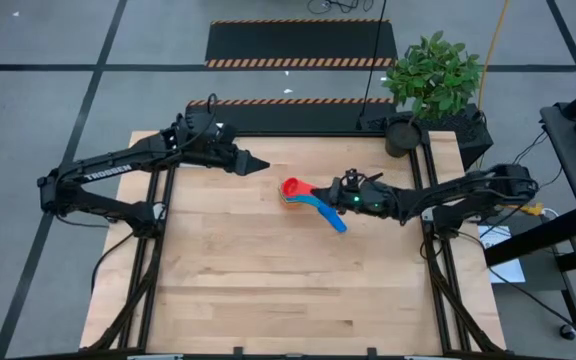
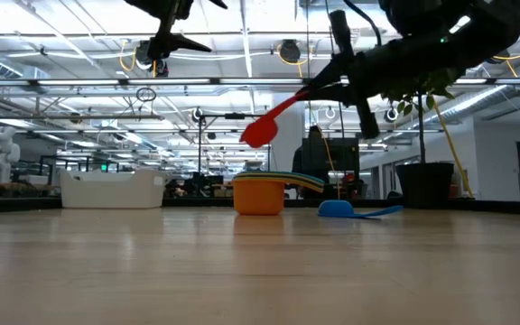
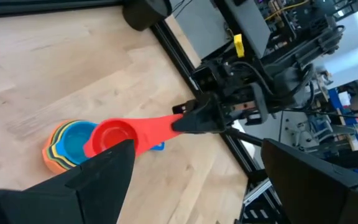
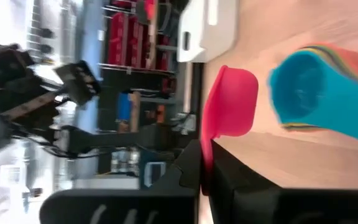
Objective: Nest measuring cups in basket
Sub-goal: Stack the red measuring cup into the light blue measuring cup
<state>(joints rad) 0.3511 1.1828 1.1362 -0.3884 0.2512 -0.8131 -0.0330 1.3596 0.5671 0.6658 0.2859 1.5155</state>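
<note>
A stack of nested measuring cups [image 1: 290, 202], orange outermost with a light blue one on top [image 3: 73, 140], stands on the table's middle. Just above it hangs a red cup [image 1: 291, 187], with my right gripper [image 1: 326, 191] shut on it. Another blue cup [image 2: 337, 208] lies on the table right of the stack, its handle pointing away from it. My left gripper [image 1: 259, 163] hovers open left of the stack, high above the table, with nothing between its fingers. The white basket [image 2: 111, 189] stands at the table's far left. My right gripper pinches the red cup's flat handle near its free end [image 3: 178, 122] between its two fingers. The fingers come about level from the table's right side and lie along the handle. The cup is lifted clear, and its bowl [image 2: 260, 133] hangs lower than the handle, over the stack.
A potted plant [image 1: 433, 78] stands at the table's far right corner. Bare wood [image 1: 288, 290] covers the near half of the table.
</note>
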